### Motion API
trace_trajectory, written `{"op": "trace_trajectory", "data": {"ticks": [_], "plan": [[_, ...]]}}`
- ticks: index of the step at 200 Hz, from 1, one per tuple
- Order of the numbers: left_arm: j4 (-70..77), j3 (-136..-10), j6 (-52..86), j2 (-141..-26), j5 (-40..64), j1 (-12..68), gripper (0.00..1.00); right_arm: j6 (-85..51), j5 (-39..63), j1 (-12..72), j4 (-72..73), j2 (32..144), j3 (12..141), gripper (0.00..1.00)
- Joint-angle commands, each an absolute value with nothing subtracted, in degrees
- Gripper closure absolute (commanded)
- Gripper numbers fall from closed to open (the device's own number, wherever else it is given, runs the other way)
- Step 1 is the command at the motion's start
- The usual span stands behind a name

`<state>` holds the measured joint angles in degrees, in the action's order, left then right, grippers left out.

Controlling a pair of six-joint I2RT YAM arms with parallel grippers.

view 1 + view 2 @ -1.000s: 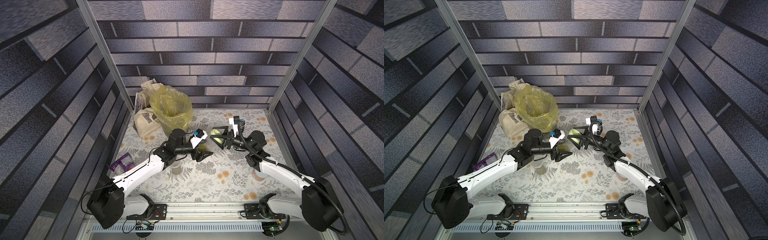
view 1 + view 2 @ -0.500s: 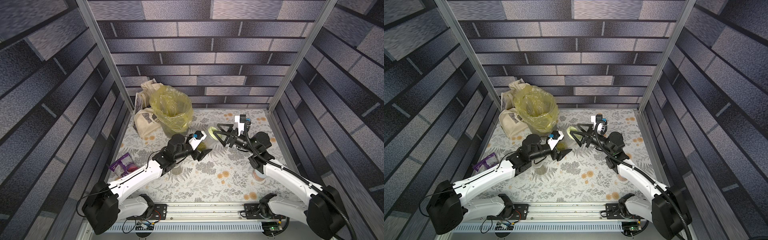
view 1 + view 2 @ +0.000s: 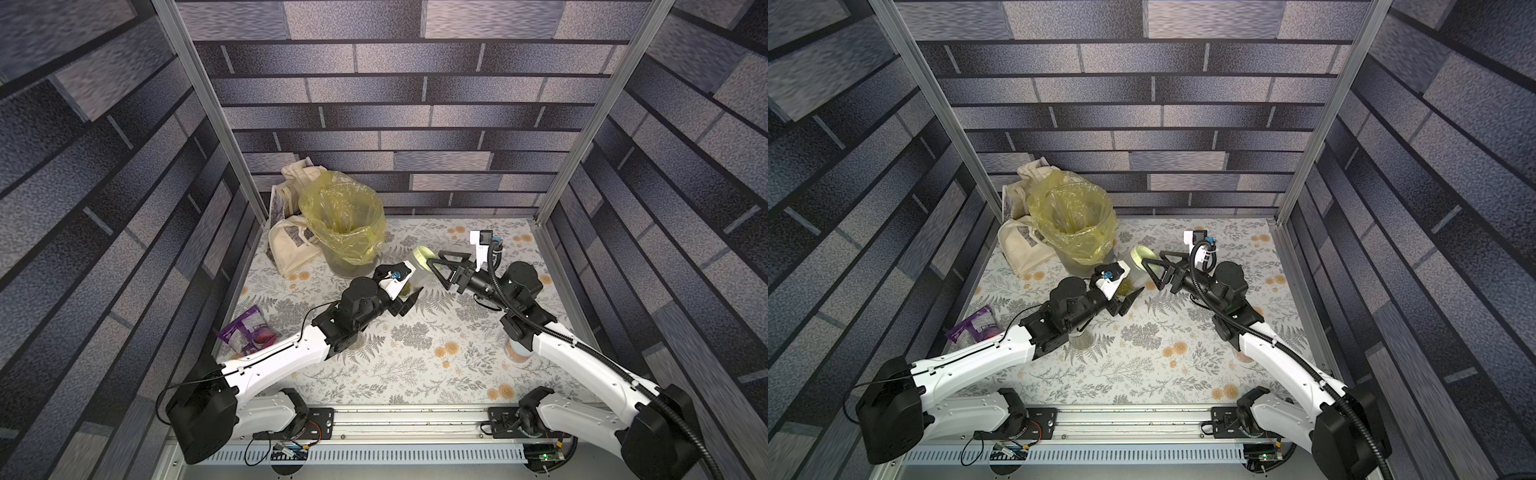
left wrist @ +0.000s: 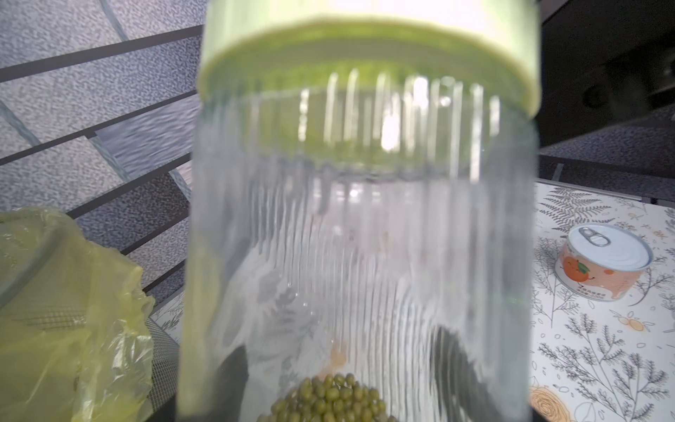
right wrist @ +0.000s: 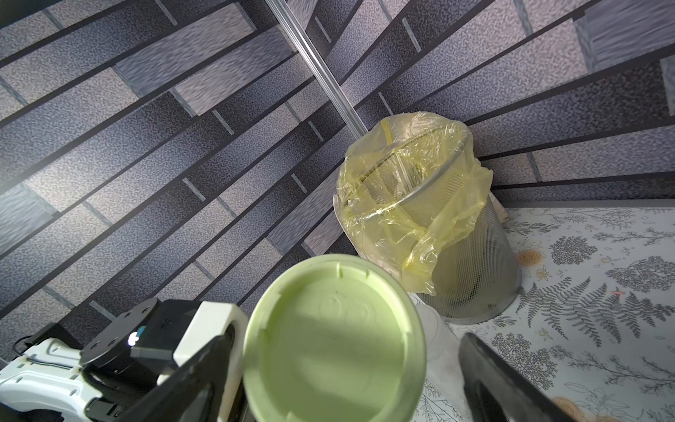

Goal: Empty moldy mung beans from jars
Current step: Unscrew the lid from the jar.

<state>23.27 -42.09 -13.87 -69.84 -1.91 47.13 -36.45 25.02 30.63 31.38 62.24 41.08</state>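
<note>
Two grippers meet over the back-middle of the table, near the bin. The left gripper is partly closed, clamped on the lower body of the jar and holding it tilted, with the lid turned toward the right gripper. The right gripper's jaws stand wide apart and grip nothing. In the right wrist view the lid sits between its fingers, with a clear gap on at least one side.

Room is tight behind the jar on the robot's left. The bin stands there with its yellow bag hanging over the rim, and a tote is wedged between it and the corner post. Toward the right wall the table is bare. The front half is mostly open. A can stands beside the right arm, a pouch lies at the left edge, and in a top view a second jar shows under the left forearm. A rail closes the front edge.

The jar has a clear, ribbed, hazy wall, and the pale green lid is on. Most of it is empty: a small heap of olive-green beans lies at its base, between the dark fingers seen through the wall.
</note>
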Motion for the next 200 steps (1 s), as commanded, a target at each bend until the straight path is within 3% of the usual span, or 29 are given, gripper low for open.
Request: {"op": "trace_trajectory", "data": {"ticks": [1,52,89,181,200], "plan": [[28.82,-44.46,-17.55,-70.86,-6.2,48.72,0.46,-37.82,24.17,31.16,30.42,61.73,42.88,0.02],[29.77,-45.1,-19.07,-72.03,-10.25,50.58,0.47,-45.04,25.1,31.29,33.04,63.99,42.76,0.05],[30.15,-44.76,-18.68,-71.53,-10.3,50.71,0.47,-41.76,21.85,31.29,26.05,63.22,43.42,0.06],[30.81,-44.65,-18.54,-71.86,-11.4,51.02,0.48,-43.69,24.04,31.67,28.73,64.86,43.74,0.07],[30.72,-44.56,-18.46,-71.86,-11.16,51.02,0.48,-42.91,23.95,31.73,27.85,64.95,44.19,0.11]]}}
